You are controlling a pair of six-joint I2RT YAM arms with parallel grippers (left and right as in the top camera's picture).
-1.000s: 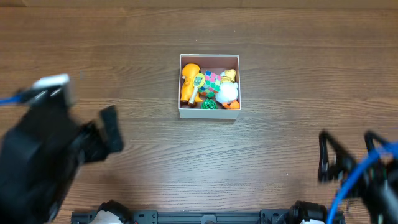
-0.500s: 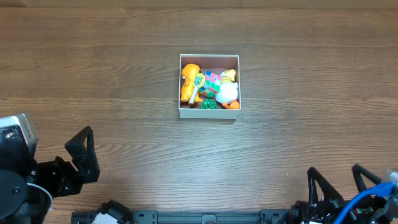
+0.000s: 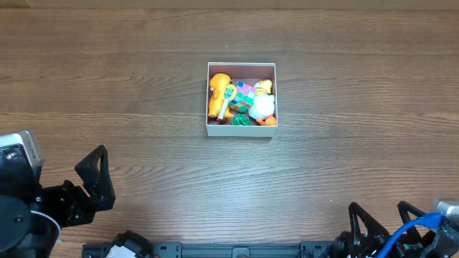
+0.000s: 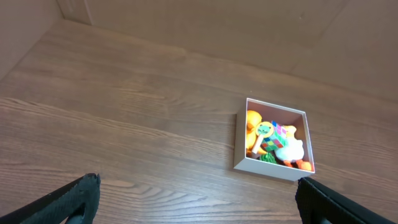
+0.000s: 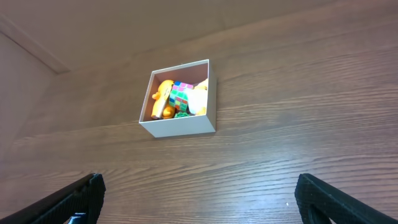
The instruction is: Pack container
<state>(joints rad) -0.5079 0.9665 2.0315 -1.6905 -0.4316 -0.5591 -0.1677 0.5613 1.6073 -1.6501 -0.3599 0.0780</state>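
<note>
Several toys (image 3: 240, 99) fill the container (image 3: 241, 130) at the middle of the worktop (image 3: 358, 86). None lie outside, so packing looks finished. Both left claw (image 4: 196, 190) and right claw (image 5: 199, 186) hang near the front edge, spread wide and empty.

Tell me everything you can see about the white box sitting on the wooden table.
The container is a shallow, square, lidless box with thin white walls, cardboard by the look, and a dusty pink inside. It sits flat near the middle of the wooden table, open side up. Small toys crowd it: an orange toy, a multicoloured cube, a white toy and a green piece by the near wall. Only the table and the toys touch it.
</note>
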